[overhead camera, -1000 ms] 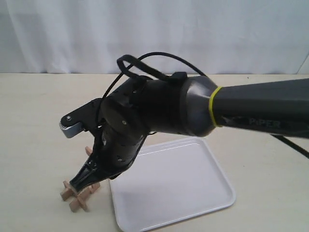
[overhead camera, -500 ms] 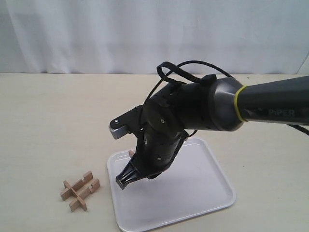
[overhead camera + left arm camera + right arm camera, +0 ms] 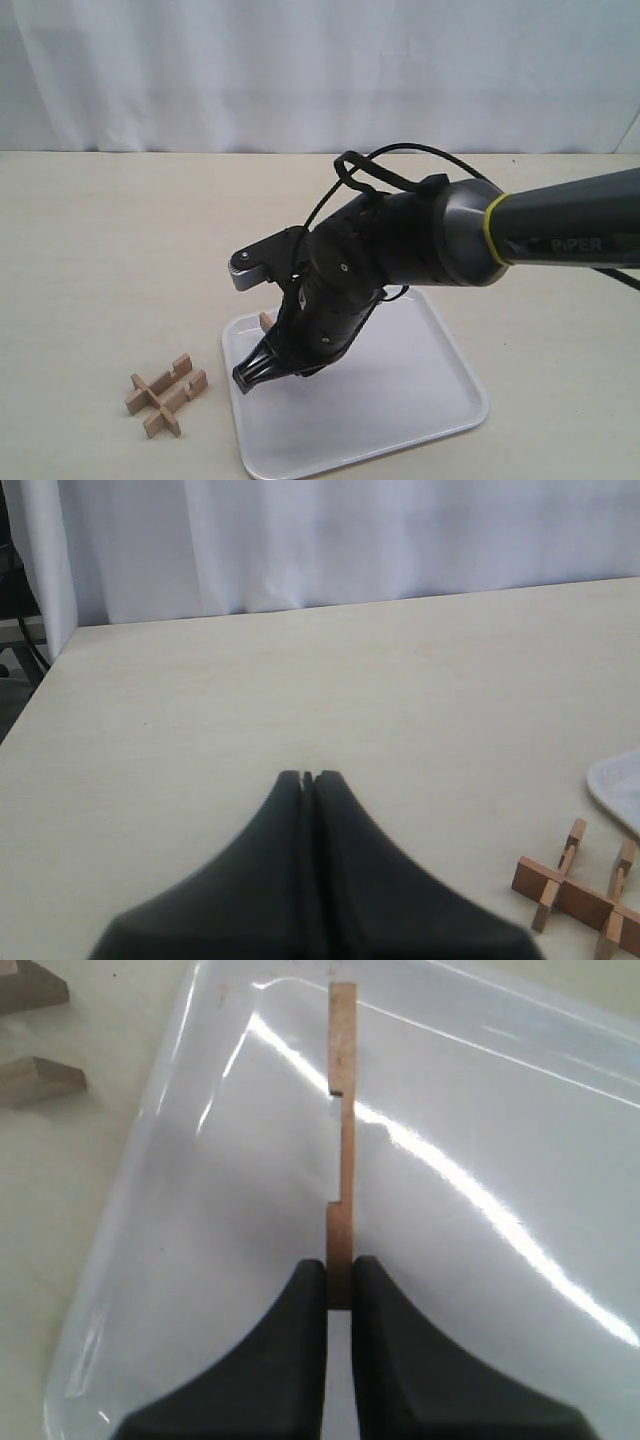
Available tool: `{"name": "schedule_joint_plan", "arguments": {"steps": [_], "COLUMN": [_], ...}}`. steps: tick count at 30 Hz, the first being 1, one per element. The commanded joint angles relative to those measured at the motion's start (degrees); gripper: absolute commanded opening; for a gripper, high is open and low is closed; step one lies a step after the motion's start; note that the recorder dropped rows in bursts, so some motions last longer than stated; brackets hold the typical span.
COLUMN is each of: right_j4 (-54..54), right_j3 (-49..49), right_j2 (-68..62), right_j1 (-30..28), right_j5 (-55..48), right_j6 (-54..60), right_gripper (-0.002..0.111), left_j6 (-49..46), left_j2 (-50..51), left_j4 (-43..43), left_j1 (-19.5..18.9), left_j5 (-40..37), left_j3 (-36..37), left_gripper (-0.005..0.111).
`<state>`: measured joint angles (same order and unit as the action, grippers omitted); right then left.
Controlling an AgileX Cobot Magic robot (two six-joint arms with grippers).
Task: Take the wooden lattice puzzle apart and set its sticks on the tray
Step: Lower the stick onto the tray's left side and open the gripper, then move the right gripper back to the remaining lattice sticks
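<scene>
One stick [image 3: 343, 1040] clamped over tray [image 3: 420, 392], puzzle [image 3: 162, 398] beside

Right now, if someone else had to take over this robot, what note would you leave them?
Right gripper: shut on one stick, over the tray.
Left gripper: shut, empty, over the table.
Done: one stick is out of the wooden lattice puzzle.
Left: lay this stick in the tray, then separate the three joined ones sitting on the table beside the tray.
</scene>
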<state>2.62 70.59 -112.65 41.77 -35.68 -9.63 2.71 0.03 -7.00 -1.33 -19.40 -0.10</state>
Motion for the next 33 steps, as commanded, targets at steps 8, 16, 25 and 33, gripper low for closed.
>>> {"name": "schedule_joint_plan", "arguments": {"steps": [8,16,25,33], "right_j4": [-0.8,-0.9,-0.9,-0.7], "right_j3": [-0.3,-0.3,0.1,0.1], "right_j2": [-2.0,-2.5,-1.2,2.2], "right_j1": [-0.3,-0.3,-0.3,-0.3], "right_j5": [1.6,1.8,0.3,1.0], "right_j6": [0.1,0.1,0.1,0.6], "right_gripper": [0.004,0.017,0.04,0.04], "left_j6": [0.2,0.2,0.2,0.2], "left_j2": [0.0,0.0,0.0,0.0], "left_j4": [0.0,0.0,0.1,0.1], "left_j1": [0.1,0.1,0.1,0.1], "left_j5": [0.9,0.9,1.0,1.0], "left_j3": [0.1,0.1,0.1,0.1], "left_gripper": [0.0,0.0,0.0,0.0]}}
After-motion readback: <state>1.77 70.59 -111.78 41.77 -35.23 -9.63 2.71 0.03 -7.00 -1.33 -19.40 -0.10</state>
